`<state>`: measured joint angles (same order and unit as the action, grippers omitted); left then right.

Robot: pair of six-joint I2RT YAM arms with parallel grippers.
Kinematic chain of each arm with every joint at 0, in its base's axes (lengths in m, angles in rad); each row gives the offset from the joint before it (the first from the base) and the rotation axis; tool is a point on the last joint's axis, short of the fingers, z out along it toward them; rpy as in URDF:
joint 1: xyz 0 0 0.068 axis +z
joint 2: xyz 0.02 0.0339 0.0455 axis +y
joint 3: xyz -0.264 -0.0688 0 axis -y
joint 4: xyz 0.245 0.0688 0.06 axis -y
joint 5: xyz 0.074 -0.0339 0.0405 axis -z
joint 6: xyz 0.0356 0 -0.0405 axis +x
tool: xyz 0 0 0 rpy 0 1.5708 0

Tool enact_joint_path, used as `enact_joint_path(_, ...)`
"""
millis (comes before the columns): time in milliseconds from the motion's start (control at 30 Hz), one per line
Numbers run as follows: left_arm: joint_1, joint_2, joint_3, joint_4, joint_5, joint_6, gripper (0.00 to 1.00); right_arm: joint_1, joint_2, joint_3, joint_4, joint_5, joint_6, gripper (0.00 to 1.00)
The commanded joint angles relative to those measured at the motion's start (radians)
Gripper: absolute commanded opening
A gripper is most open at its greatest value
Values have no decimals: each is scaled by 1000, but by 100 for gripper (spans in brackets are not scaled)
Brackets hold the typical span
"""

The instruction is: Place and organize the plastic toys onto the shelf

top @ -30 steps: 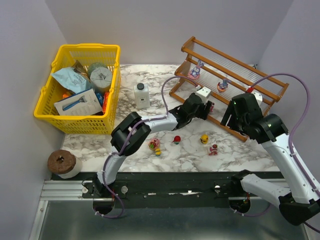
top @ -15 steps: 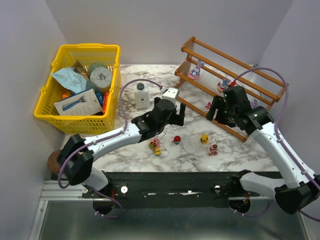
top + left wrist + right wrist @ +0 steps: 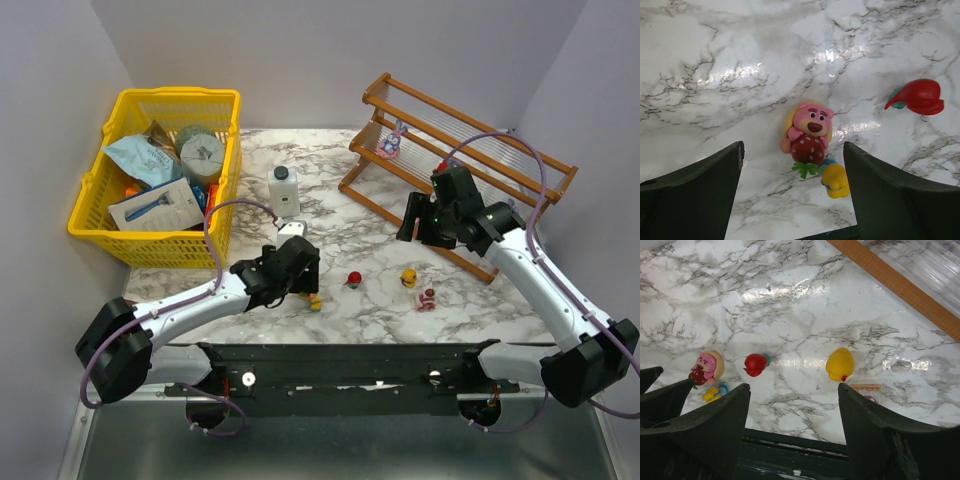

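**Obs 1:** Left end effector (image 3: 792, 150): fingers spread, nothing between them, low over the worktop (image 3: 715, 60). The pink bear toy (image 3: 809, 132) lies face up in the middle of the gap, just ahead of the fingertips. Its long axis runs fore-and-aft, head away from the wrist, crosswise to the closing line. A small yellow-and-blue toy (image 3: 836, 181) sits at its foot end, touching or nearly so, toward the right-hand finger.

**Obs 2:** Further out?

**Obs 1:** Red toy (image 3: 917, 96), ahead and right, outside the gap, apart from the bear.

**Obs 2:** Right end effector (image 3: 793, 387)?

**Obs 1:** Also spread and empty, held higher. A yellow toy (image 3: 840, 364) lies ahead of its right-hand finger. The shelf (image 3: 900, 285) rail is beyond that. A bunny (image 3: 392, 143) stands on the shelf.

**Obs 2:** Judgement?

**Obs 1:** The left arm is nearer the bear. A straight drop and close should take it. The risk is catching the yellow-and-blue toy as well.
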<state>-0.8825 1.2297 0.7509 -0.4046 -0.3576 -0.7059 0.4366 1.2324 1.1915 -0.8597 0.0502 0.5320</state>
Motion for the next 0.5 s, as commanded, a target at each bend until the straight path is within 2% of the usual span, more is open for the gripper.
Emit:
enact_joint_path(0,13,-9,-24,-30,35,-26,84,-6,-4,2,14,-33,-32,78)
enact_joint_path(267,13,25,-48,70,104,-3,75,-6,-25,-1,11,-12,-41,78)
enact_joint_path(467,13,68,-47,64,118,-1,70,-6,-33,-10,8,4,-37,78)
